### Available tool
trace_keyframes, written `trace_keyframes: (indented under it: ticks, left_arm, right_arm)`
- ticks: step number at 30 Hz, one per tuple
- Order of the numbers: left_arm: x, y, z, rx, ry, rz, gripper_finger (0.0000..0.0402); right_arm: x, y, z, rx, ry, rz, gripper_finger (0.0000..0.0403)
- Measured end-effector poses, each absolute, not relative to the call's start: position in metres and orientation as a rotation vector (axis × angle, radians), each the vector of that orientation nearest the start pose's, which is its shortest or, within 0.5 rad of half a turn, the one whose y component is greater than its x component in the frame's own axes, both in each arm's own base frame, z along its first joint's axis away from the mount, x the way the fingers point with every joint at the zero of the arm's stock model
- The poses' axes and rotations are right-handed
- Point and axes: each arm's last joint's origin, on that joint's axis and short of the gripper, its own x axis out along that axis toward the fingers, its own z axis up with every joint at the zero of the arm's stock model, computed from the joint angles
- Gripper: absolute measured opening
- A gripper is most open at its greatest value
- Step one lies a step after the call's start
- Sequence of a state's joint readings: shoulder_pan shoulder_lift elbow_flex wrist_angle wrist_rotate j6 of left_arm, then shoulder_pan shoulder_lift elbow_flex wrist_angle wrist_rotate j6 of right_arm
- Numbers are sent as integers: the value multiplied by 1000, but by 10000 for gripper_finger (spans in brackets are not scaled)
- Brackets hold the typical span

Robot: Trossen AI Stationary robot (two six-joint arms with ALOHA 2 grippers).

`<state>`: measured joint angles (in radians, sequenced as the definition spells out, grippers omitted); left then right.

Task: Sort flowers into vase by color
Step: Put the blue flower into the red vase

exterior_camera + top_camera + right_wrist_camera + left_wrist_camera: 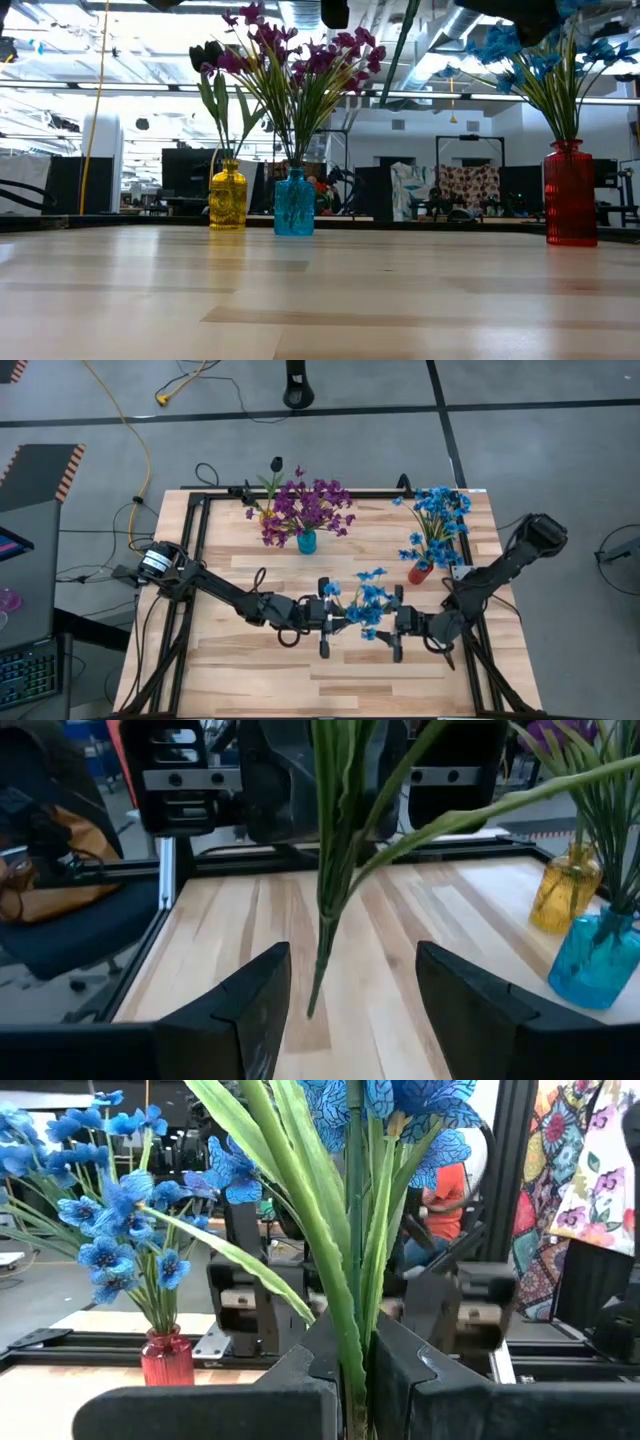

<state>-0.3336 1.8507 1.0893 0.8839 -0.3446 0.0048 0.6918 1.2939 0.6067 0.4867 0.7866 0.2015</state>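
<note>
**Blue sprig held between two tools, handover pending**

The left tool (326, 616) is pressed together on the green stems of a blue flower sprig (364, 603), holding it upright above the middle of the worktop (250, 670); in the left wrist view the stems (355, 1280) run straight down into the pinch. Facing it, close by, the right tool (398, 632) stands spread wide, and in the right wrist view the stem's lower tip (318, 980) hangs in the gap between its fingers (250, 1010) without touching either.

Farther out, toward the back right, the red vase (419, 572) already carries blue flowers. At the back centre a teal vase (306, 542) holds purple blooms, and a yellow vase (228, 196) beside it holds a dark blossom.

The step in hand looks like a pass of the sprig from left to right. Next, the right tool would need to close on the stem, the left to release, then the sprig should go into the red vase, stem end first, without disturbing the flowers there.
</note>
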Motion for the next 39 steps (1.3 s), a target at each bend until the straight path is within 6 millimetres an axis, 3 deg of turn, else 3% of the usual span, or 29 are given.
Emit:
trace_keyframes:
  ticks: [11,23,30,39]
  left_arm:
    - [387,-123,245,-31,-129,12,11]
    - [387,-124,245,-33,-137,4,11]
    - [387,-124,245,-32,-136,3,11]
    - [387,-124,245,-39,-135,-16,12]
  right_arm:
    - [234,159,226,1,-6,-117,244]
    - [249,144,223,47,-19,-121,236]
    - [251,142,223,51,-22,-81,180]
    - [249,143,225,31,-25,-66,55]
